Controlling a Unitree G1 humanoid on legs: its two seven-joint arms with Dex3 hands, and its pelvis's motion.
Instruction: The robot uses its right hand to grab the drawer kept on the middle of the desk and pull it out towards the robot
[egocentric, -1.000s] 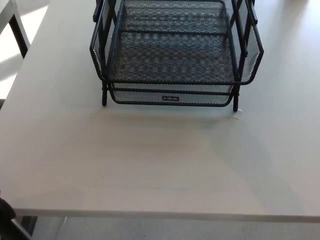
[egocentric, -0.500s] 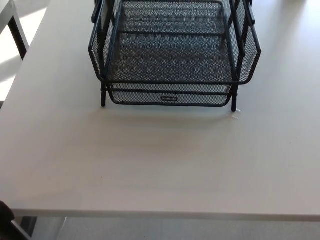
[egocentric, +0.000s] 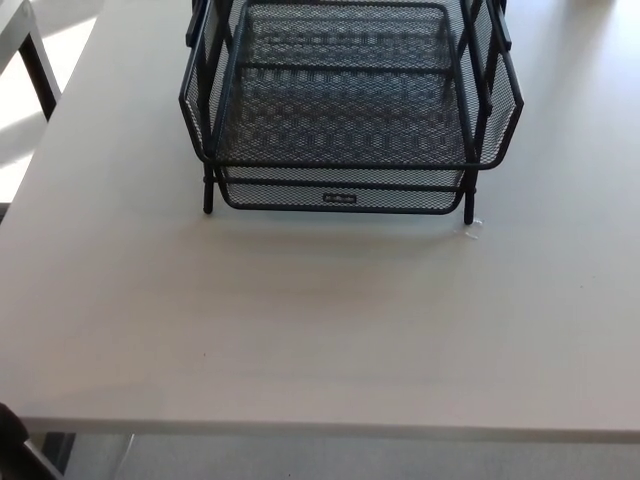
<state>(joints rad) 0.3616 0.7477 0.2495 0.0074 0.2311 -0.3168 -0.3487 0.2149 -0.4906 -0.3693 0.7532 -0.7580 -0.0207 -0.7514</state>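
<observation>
Nothing in view has moved bar a slight camera wobble: the drawer (egocentric: 340, 198) sits closed in the rack (egocentric: 350, 90) mid-desk (egocentric: 300, 320). Neither hand shows, fingers unseen; the right hand is already moving.

- A small light label (egocentric: 340, 198) sits on the front wall of the lower mesh drawer (egocentric: 400, 199); its print is perhaps a brand name, too small to read.
- No other writing shows.

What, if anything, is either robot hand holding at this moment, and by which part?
Nothing is seen to be held: neither hand is in view. The black mesh drawer sits untouched in its rack on the desk.
</observation>
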